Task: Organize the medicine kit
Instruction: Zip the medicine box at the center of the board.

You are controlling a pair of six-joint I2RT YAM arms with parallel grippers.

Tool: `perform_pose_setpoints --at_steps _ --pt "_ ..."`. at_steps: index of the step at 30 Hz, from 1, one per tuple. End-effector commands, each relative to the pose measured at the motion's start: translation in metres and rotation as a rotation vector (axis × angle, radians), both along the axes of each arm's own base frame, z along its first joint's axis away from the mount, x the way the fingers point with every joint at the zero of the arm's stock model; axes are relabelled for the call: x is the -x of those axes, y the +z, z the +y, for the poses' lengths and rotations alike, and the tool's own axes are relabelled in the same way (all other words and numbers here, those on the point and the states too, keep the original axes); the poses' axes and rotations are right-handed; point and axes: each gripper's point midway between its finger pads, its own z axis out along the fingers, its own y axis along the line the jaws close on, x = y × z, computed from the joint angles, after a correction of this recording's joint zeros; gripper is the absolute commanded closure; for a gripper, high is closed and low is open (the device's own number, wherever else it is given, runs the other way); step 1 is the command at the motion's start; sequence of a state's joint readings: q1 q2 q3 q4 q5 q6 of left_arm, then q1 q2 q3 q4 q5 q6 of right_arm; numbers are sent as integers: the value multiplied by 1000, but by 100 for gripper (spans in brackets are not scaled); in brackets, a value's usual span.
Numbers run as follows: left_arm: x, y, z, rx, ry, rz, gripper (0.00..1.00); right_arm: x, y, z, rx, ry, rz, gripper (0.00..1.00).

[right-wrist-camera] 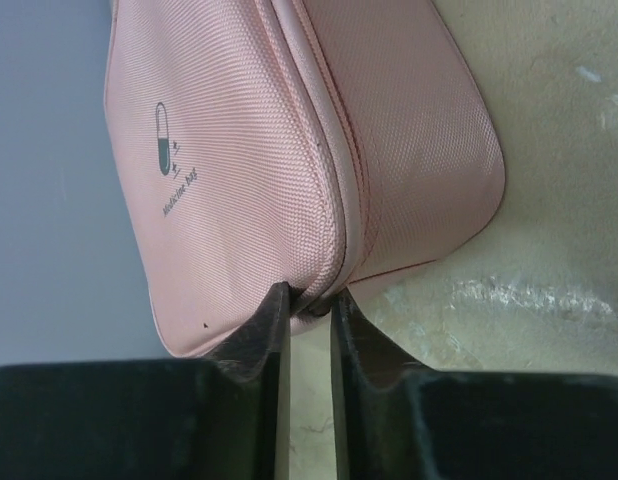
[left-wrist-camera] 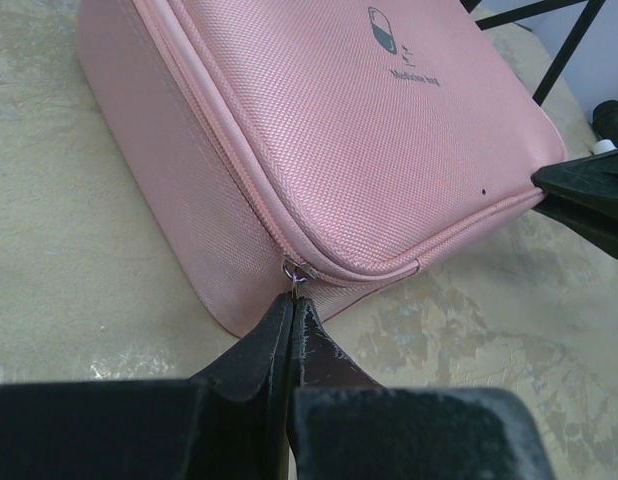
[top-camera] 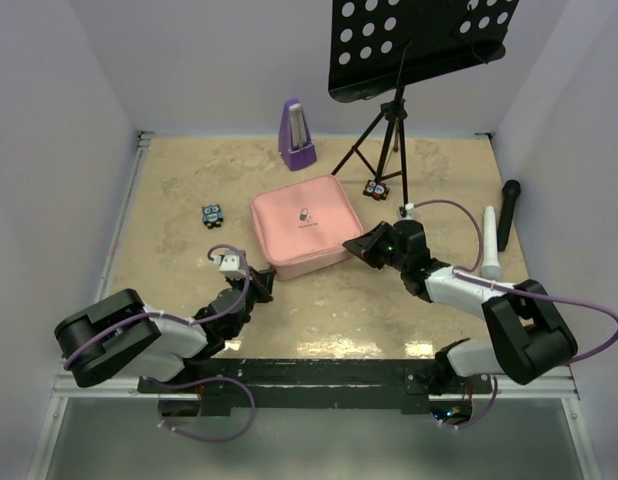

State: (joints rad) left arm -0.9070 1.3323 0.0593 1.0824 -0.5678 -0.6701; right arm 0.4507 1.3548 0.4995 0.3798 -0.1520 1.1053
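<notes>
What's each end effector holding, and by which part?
Left end effector: zipper pull at a corner of the medicine kit. Right end effector: another corner, pinched at the zip seam.

Left arm [top-camera: 139, 345] and right arm [top-camera: 489, 300]: white links, chunky black housings, looping purple cables [top-camera: 589, 320], matte black wedge fingers [left-wrist-camera: 259, 350].

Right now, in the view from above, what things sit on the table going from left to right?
Small blue object → pink medicine kit → small red object → white microphone → black microphone.
</notes>
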Motion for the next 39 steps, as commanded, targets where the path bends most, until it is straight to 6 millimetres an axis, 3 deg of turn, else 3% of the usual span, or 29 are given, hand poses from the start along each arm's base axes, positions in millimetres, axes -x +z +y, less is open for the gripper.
perform_pose_setpoints --at_steps 1,2,11,16,34,39 --pt "8 -5 1 -19 -31 -10 100 -8 -4 2 28 1 -20 94" --pt "8 -4 1 -16 -31 -12 100 -9 -5 2 33 1 -21 100" --pt "6 -6 23 -28 53 4 100 -12 0 -17 168 -14 -75 100" --pt "1 -10 39 -50 104 22 100 -7 -3 -17 193 20 -90 100" --pt "-32 -10 80 -59 288 46 100 9 -9 -21 266 152 -132 100" --pt "-49 1 84 -50 313 27 100 16 -11 -24 276 190 -136 100"
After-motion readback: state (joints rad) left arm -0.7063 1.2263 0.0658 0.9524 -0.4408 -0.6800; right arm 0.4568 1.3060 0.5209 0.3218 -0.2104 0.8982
